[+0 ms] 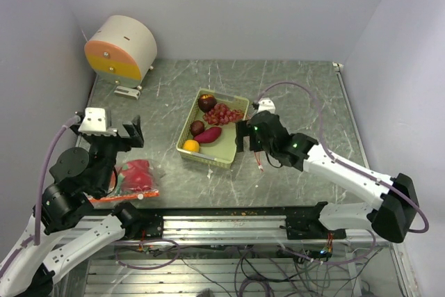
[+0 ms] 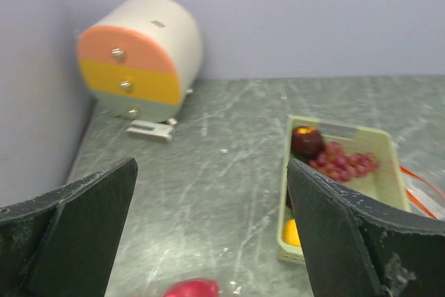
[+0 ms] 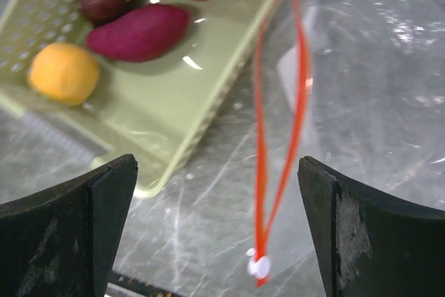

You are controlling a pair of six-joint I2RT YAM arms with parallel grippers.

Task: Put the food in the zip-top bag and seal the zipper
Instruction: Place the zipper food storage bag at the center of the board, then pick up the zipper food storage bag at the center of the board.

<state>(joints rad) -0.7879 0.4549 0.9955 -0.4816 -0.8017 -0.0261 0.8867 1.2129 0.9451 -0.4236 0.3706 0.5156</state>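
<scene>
I'm seeing the left pincer gaping empty. The right pincer, likewise spread, is hovering over the clear orange-zippered bag.

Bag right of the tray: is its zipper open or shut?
Open: the zipper shows two red tracks bowed apart, meeting only at the white slider.

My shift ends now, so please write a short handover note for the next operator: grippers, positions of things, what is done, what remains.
Left gripper open, empty, near red food that seems to lie in clear plastic by the left arm.
Right gripper open, empty, over a clear zip-top bag right of the tray; its zipper tracks stand apart.
In the tray: orange, sweet potato, grapes, two dark round fruits.
Done: perhaps the red pieces bagged; unclear.
Left: bag the tray's food, seal the zipper.
</scene>
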